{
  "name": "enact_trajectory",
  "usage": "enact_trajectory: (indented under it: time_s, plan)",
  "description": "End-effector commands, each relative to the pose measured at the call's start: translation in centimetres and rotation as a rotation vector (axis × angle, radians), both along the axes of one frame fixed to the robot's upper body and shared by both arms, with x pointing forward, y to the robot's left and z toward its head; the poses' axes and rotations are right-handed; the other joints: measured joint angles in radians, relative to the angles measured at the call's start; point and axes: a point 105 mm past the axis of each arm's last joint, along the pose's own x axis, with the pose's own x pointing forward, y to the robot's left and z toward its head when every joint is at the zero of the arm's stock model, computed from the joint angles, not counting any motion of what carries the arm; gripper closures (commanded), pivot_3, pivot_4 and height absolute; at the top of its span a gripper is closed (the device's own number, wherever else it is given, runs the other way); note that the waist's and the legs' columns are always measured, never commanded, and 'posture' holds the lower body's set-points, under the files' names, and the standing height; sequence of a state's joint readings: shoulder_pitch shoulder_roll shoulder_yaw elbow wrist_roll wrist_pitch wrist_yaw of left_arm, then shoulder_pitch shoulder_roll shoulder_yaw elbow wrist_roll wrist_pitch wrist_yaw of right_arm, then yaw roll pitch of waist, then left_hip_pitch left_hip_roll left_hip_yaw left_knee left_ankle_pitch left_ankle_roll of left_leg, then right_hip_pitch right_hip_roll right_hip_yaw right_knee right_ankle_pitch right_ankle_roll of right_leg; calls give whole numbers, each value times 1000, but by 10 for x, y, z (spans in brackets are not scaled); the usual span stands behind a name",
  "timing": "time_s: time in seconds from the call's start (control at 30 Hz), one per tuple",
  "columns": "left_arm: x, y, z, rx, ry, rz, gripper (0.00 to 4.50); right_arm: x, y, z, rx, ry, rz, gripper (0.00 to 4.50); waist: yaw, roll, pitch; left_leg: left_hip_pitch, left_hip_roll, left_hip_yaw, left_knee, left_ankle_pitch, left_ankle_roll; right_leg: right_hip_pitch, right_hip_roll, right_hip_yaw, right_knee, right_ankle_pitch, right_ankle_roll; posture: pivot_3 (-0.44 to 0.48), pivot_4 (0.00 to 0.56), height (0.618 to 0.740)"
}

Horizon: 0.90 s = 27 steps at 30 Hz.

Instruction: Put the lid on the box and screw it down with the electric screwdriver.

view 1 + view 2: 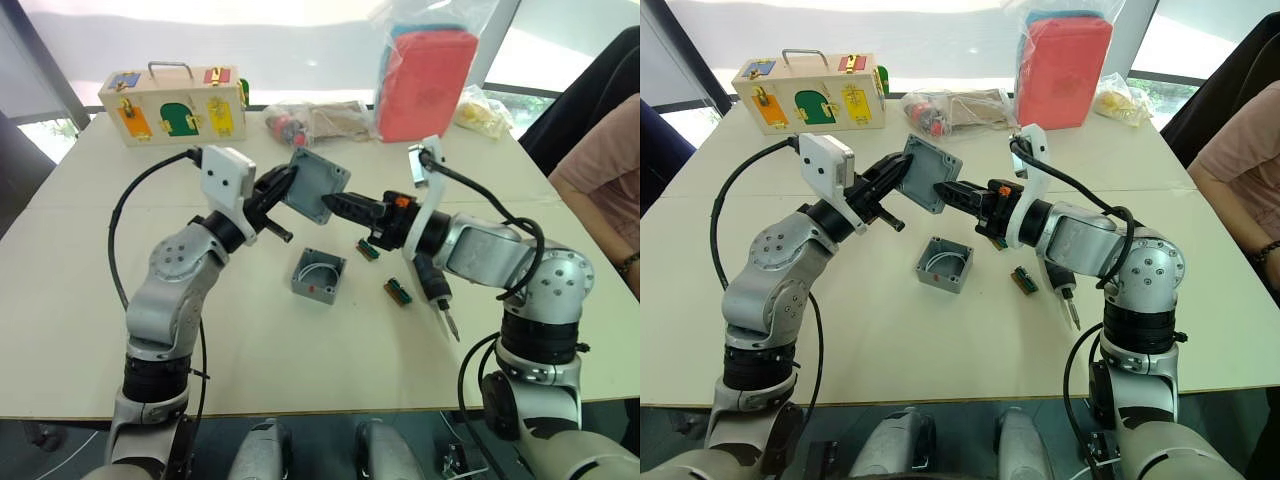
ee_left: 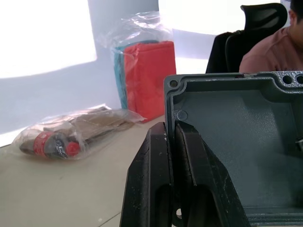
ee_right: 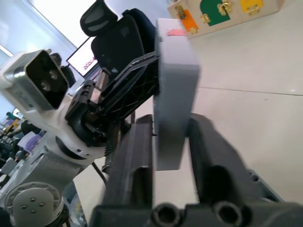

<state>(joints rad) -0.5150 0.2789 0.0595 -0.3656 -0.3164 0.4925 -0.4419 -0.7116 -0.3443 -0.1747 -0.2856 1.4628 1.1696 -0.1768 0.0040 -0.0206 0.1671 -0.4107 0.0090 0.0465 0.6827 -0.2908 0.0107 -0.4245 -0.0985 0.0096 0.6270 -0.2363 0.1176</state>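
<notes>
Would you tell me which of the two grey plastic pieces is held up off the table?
The shallow lid, held up between both grippers; the deeper box with white wires sits on the table.

Electric screwdriver mostly hidden beneath right forearm.

Bright daylight pours in behind the counter, windows blown out white; soft shadows under the arms, near fingers blurry in wrist views.
</notes>
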Motion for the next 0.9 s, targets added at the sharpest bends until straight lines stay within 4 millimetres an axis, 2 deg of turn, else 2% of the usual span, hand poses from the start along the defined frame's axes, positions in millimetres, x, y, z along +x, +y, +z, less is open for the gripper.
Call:
enact_trajectory:
  time_s: [0.03, 0.07, 0.17, 0.3, 0.47, 0.67, 0.73, 0.9]
  plan:
    - [-2, 3, 4, 16, -18, 12, 4500, -11, 6, 13, 29, -57, 55, 4353, 0, 0, 0, 0, 0, 0, 0, 0, 0, 0, 0, 0, 0, 0, 0, 0, 150, 730]
    - [-2, 3, 2, 24, -13, 7, 4500, -11, 5, 14, 30, -61, 54, 4353, -1, 0, 0, 0, 0, 0, 0, 0, 0, 0, 0, 0, 0, 0, 0, 0, 150, 730]
    - [-3, 7, -5, 61, 14, -32, 3593, -9, 3, 16, 11, -83, 43, 4353, -2, 0, 0, 0, 1, 0, 0, 0, 0, 0, 1, 0, 0, 0, 0, 0, 150, 730]
    - [-4, 16, -7, 127, 51, -92, 2053, -10, -4, 23, -74, -192, 44, 4353, -1, 0, 0, 0, 1, 0, 0, 0, 0, 0, 1, 0, 0, 0, 0, 0, 150, 730]
    - [-27, 31, 0, 219, 166, -345, 68, -10, -9, 7, -494, -590, 40, 4353, -7, 1, 1, -1, 0, 0, -1, -1, 1, -2, 2, 0, -2, -1, 0, 0, 150, 730]
    - [-47, 57, -2, 350, 332, -510, 17, -7, -1, -7, -768, -1111, 87, 4353, -24, 2, 2, -1, 1, 1, -2, -1, 1, -2, 3, 0, -3, -2, 3, 0, 150, 730]
    - [-49, 66, -4, 425, 352, -536, 17, -8, 4, -12, -878, -1379, 90, 4353, -18, 2, 3, -1, 1, 1, -3, -1, 1, -3, 3, 0, -2, -2, 3, 0, 150, 730]
    - [-49, 82, -8, 530, 391, -577, 17, -4, 9, -43, -1087, -1780, 135, 4353, -18, 0, 5, -1, 1, 4, -2, 0, 0, -3, 3, 0, -2, -3, 2, 0, 150, 730]
